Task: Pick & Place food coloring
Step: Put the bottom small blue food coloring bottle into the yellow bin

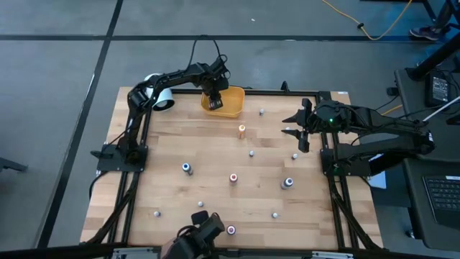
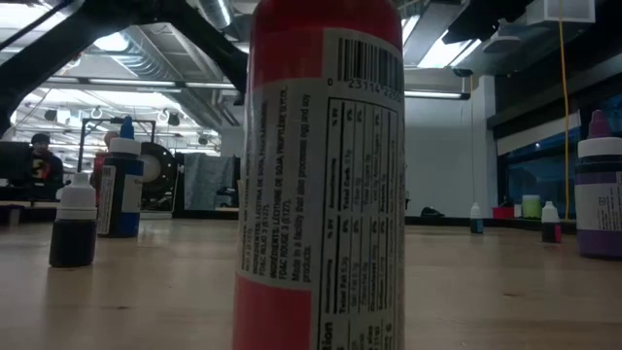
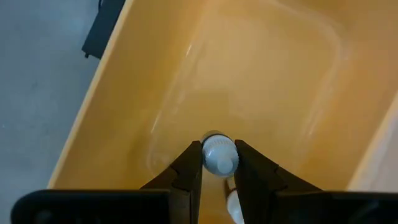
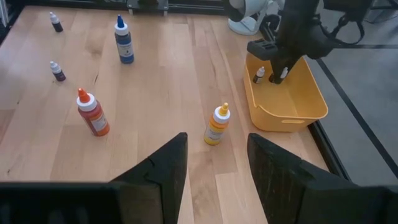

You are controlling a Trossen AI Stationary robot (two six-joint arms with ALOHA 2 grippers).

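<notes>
Lab or workshop: exposed ceiling ducts (image 2: 175, 58), strip lights, concrete floor (image 1: 57, 86), cables.

Yellow-orange bin (image 4: 292, 109), white-capped bottle (image 3: 219, 154), possibly pale-bodied; light wood table (image 1: 215, 144).

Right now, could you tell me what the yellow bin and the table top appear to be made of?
The yellow bin looks like moulded plastic: one uniform colour, rounded corners, and a smooth, slightly glossy inside with soft highlights in the left wrist view. The table top looks like wood, probably butcher-block: pale parallel strips with visible grain and a low-sheen finish. Neither can be confirmed by sight alone.
</notes>
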